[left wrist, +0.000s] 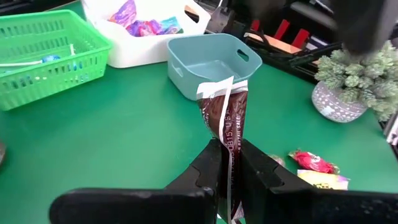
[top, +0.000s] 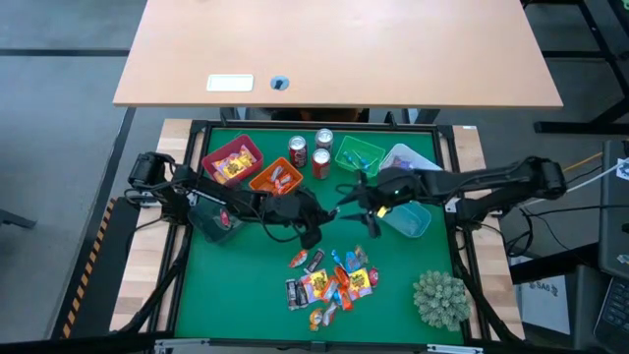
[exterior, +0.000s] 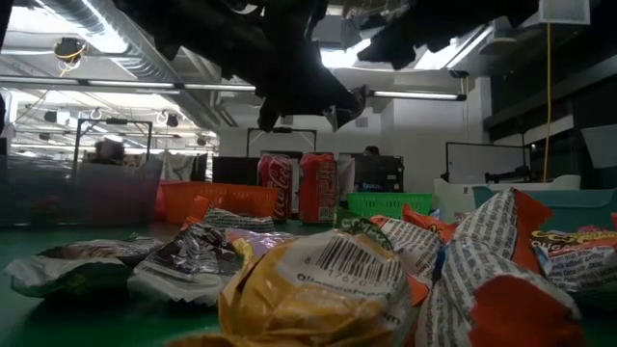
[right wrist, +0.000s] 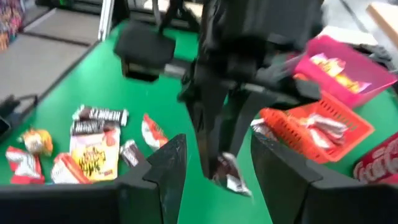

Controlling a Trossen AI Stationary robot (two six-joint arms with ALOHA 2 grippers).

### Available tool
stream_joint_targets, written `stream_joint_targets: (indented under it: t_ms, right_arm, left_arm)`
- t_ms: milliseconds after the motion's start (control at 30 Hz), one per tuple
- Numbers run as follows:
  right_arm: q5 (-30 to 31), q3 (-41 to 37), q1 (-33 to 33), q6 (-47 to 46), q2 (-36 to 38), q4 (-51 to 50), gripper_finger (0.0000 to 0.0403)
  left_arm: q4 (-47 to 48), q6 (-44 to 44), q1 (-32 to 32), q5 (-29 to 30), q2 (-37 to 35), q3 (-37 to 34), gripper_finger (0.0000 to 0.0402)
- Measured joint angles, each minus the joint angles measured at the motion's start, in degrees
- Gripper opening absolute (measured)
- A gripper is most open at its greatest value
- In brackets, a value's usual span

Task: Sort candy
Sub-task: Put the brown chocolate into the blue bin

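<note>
We see the left gripper [left wrist: 229, 163] clamped on a brown-wrapped candy bar [left wrist: 225, 115], the wrapper pinched narrow between its two fingers with the bar's long axis running straight out past the fingertips. In the high view this gripper [top: 313, 228] hangs above the middle of the green mat [top: 236, 295], and the teal bin [top: 413, 218] lies toward three o'clock from it, beyond the right gripper [top: 366, 218]. We judge that relation to be what the coming move turns on: the bar points toward the teal bin [left wrist: 208, 62], which looks empty in the left wrist view, while the white bin [left wrist: 146, 28] with purple sweets and the green basket [left wrist: 43, 56] sit farther back.

The right gripper [right wrist: 217, 167] faces the left one closely, its fingers partly open and holding nothing. In its own view the bar [right wrist: 229, 173] hangs between its fingers without touching either, so a handover to the right arm, the nearer one to the teal bin, seems possible to us.

The candy pile [top: 329, 283] lies on the mat at about six o'clock from both grippers, well apart from them. The orange basket [top: 276, 178] and pink basket [top: 233, 162] sit at about eleven o'clock from the left gripper.
</note>
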State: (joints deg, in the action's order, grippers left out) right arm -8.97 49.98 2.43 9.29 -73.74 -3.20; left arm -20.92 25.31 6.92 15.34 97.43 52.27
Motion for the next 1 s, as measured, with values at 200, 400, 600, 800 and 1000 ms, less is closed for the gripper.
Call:
stream_joint_targets:
  t_ms: [200,400,600,800,1000]
  right_arm:
    - [3.8,0.0,0.6,0.0,-4.1,0.1,0.0179]
    - [3.4,0.0,0.6,0.0,-6.2,0.0,0.0179]
    - [3.2,0.0,0.6,0.0,-6.4,0.0,0.0144]
    - [3.2,0.0,0.6,0.0,-6.4,-0.2,0.0059]
    - [3.0,0.0,0.6,0.1,-6.4,-0.4,0.001]
  left_arm:
    - [-1.1,-0.4,0.5,-1.9,0.0,0.0,0.0026]
    - [-1.0,-0.5,0.6,-2.9,0.0,0.0,0.0026]
    - [-1.1,-0.5,0.6,-2.9,0.0,0.0,0.0026]
    - [-1.0,-0.4,0.6,-2.8,0.0,0.0,0.0026]
    - [-0.9,-0.4,0.6,-2.6,0.0,0.0,0.0027]
